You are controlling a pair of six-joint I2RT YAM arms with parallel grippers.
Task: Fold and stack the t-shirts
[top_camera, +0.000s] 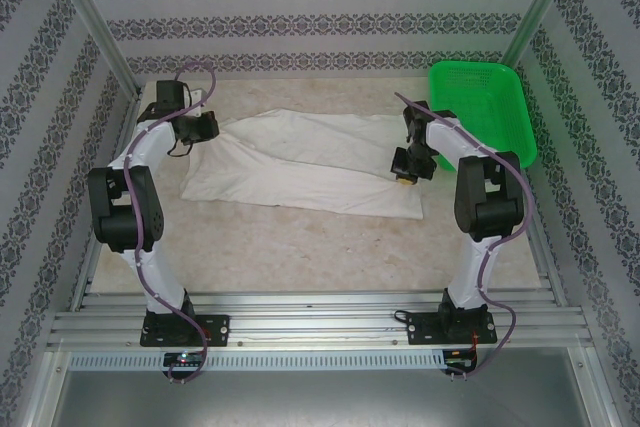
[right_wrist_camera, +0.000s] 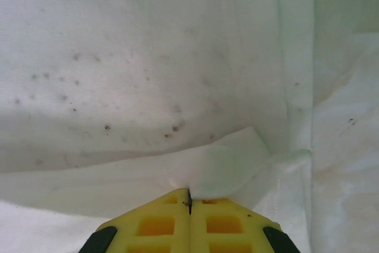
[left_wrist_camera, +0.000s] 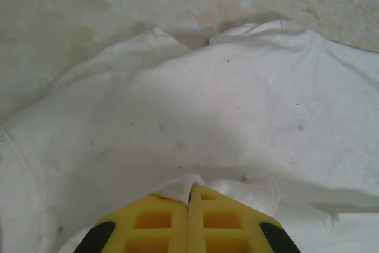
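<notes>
I am viewing a soft white cloth t-shirt (top_camera: 310, 162) that is lying spread left to right across the far half of the pale mottled counter (top_camera: 300, 247), with a shallow fold line running along its length. Its left end is narrowing toward the left claw (top_camera: 200, 127), and its right end is lying under the right claw (top_camera: 405, 175).

In the left wrist view, the t-shirt (left_wrist_camera: 237, 99) is rising in a smooth mound ahead of the left claw (left_wrist_camera: 189, 191). I am keeping the yellow fingers (left_wrist_camera: 154, 223) pressed together, and a small tuft of the cloth is sitting pinched between their tips. Bare counter (left_wrist_camera: 89, 16) is showing beyond the garment's far edge.

In the right wrist view, the t-shirt (right_wrist_camera: 148, 57) is showing small dark specks, and a stitched seam is running down its right side. The right claw (right_wrist_camera: 189, 192) is likewise closed, its yellow fingers (right_wrist_camera: 225, 223) meeting on a ridge of fabric that is lifting from their tips.

A green plastic mesh basket (top_camera: 490, 112) is standing at the far right corner of the counter, just beside the right arm and near the t-shirt's right end. I cannot tell whether the two are touching.
</notes>
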